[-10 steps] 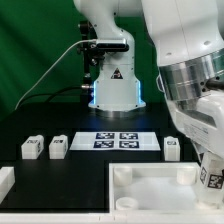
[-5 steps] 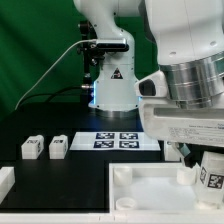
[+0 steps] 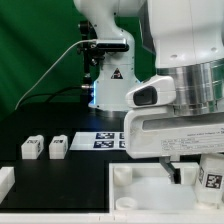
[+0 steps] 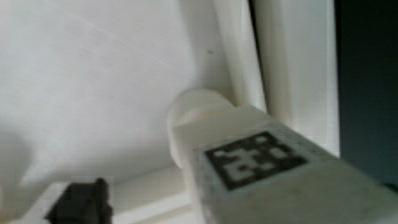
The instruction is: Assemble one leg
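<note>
Tray rim (image 4: 238, 50) beside the leg (image 4: 249, 160) — open tray floor (image 4: 89, 90) opposite.

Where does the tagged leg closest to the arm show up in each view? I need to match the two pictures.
Exterior view: the leg stands at the picture's lower right edge, beneath the arm, by the tray's near rim.
Wrist view: the leg fills the foreground, tag facing the camera, its tip close to the rim.
Shared landmark: the tray's raised rim.
</note>
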